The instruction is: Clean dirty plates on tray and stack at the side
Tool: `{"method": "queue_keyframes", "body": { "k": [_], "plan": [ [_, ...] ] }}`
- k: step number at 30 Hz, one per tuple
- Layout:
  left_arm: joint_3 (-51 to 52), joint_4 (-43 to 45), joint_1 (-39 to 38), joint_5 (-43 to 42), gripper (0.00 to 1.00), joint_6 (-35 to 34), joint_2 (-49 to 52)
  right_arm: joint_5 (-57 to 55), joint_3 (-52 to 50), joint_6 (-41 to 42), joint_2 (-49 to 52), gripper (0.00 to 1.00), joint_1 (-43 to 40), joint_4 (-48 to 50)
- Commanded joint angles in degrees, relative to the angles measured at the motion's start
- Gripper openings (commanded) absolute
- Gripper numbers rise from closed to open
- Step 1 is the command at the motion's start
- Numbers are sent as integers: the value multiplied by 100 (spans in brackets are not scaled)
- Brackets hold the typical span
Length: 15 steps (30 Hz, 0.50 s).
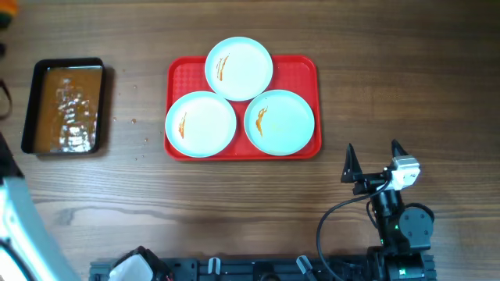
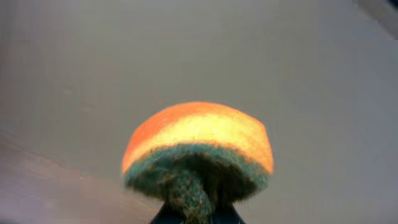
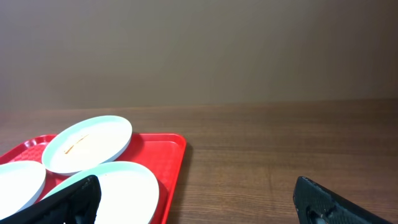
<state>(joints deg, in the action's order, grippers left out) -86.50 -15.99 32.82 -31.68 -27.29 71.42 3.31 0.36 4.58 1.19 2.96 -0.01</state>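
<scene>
Three white plates with thin orange streaks sit on the red tray [image 1: 301, 72]: one at the back [image 1: 239, 69], one front left [image 1: 201, 123], one front right [image 1: 280, 121]. My right gripper [image 1: 373, 153] is open and empty above the table, right of and nearer than the tray. In the right wrist view its fingers [image 3: 196, 184] frame the tray's corner [image 3: 169, 149] and the plates [image 3: 90, 144]. My left gripper [image 2: 196, 216] is shut on an orange sponge with a green scouring side [image 2: 198, 149], away from the tray.
A black pan of brownish water [image 1: 64, 106] stands at the left of the wooden table. The left arm's white body [image 1: 16, 222] runs along the left edge. An orange-green bit [image 1: 6, 14] shows in the far left corner.
</scene>
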Motion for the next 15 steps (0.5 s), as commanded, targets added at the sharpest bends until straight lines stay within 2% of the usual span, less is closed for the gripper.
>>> {"method": "queue_keyframes", "body": {
  "k": [1, 3, 4, 6, 7, 9, 10, 12, 14, 15],
  "plan": [
    [144, -1408, -557, -127, 4, 291, 92, -72, -7, -72, 15, 100, 24, 11],
    [146, -2428, -1213, 20, 4, 1054, 236, 37, -7, 179, 15, 100, 24, 107],
    [146, -2894, -1519, 129, 4, 1224, 345, 514, -7, 828, 15, 100, 24, 256],
    [155, -3724, -2267, 566, 4, 1344, 776, 1499, -7, 3071, 15, 99, 24, 647],
    [175, -3971, -2546, 721, 4, 1344, 988, 1853, -7, 3722, 15, 100, 24, 962],
    [317, -4319, -3136, 938, 4, 1346, 1491, 2693, 35, 3615, 59, 100, 22, 2155],
    [398, -4334, -3335, 1023, 4, 1344, 1709, 2745, 219, 3530, 162, 100, 22, 2218],
    [507, -4275, -3624, 1464, 4, 1342, 2253, 3073, 1060, 2579, 800, 100, 20, 1438],
    [509, -4251, -3685, 1508, 4, 1342, 2570, 3425, 2050, 1757, 1711, 100, 20, 490],
    [509, -4205, -3683, 1508, 4, 1342, 2741, 3602, 2844, 1255, 2474, 100, 20, -247]
  ]
}}
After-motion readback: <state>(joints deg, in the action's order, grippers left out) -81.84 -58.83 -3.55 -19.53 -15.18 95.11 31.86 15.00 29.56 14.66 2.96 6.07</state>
